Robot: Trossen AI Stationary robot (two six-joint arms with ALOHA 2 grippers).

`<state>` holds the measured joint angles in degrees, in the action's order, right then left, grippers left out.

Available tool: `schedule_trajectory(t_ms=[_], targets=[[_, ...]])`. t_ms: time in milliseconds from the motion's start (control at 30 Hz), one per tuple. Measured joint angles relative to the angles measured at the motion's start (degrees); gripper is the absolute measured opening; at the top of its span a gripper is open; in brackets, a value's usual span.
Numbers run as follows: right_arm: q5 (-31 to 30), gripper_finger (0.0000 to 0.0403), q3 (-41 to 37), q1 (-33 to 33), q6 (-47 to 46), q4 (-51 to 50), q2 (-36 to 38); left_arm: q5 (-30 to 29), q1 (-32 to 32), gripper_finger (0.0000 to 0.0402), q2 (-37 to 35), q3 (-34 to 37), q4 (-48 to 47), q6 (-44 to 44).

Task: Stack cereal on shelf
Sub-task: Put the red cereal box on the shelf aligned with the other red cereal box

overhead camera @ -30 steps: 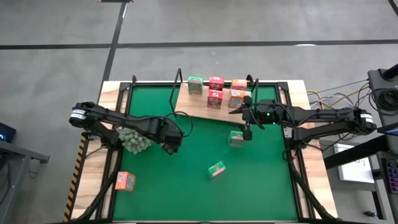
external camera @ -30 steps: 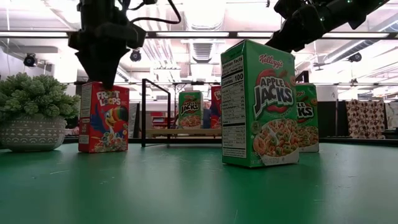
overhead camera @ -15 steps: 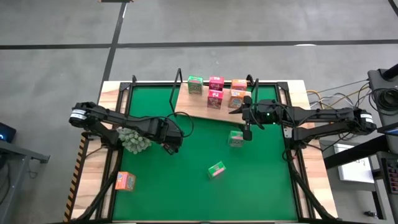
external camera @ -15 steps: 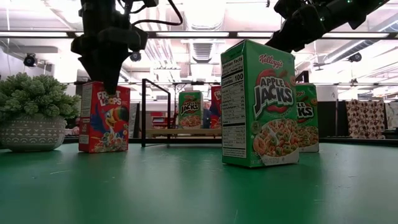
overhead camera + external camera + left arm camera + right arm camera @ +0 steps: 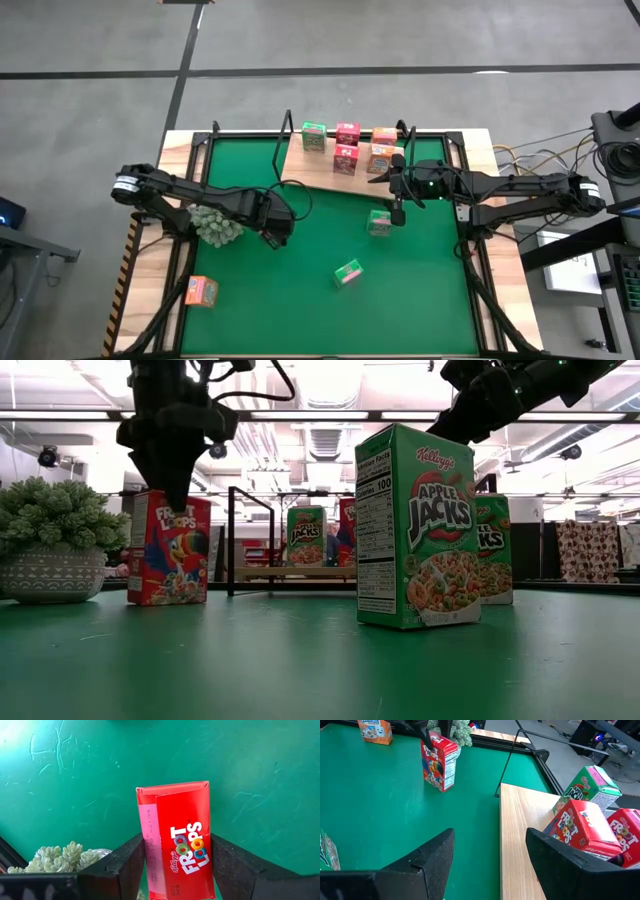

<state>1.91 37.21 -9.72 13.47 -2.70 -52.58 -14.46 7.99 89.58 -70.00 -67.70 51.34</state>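
overhead looks straight down, low looks level across; both share the green mat

Left end effector fingers spread, pointing down; right end effector open.

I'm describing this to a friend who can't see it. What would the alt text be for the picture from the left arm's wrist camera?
A red Froot Loops box stands between the two dark fingers of the left gripper, seen from above on a green mat. The fingers flank the box's sides; contact cannot be told. A pale green spiky plant shows beside one finger.
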Motion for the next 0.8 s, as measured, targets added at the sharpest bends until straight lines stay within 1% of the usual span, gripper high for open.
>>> schedule_trajectory(t_ms=[167,300,400,567,700,800], targets=[[0.0,0.0238,0.0,0.0,-0.1,0.0,0.0,0.0,0.0,0.0190,0.0,-1.4,0.0,-4.2],[0.0,0.0239,0.0,0.0,-0.5,0.0,0.0,-0.2,0.0,0.0190,0.0,-5.1,0.1,-9.0],[0.0,0.0237,0.0,0.0,-0.8,0.0,0.0,-1.7,-0.2,0.0190,0.0,-8.3,0.5,-13.9],[0.0,0.0236,0.0,0.0,-1.0,0.0,0.0,-2.4,-1.9,0.0190,0.0,-12.3,4.3,-24.0],[0.0,0.0239,0.0,0.0,-1.1,0.0,0.0,-2.4,-4.1,0.0190,-0.1,-13.7,9.6,-34.4],[0.0,0.0239,0.0,0.0,-1.1,0.0,0.0,-0.6,-6.5,0.0190,-0.1,-13.7,13.9,-43.3]])
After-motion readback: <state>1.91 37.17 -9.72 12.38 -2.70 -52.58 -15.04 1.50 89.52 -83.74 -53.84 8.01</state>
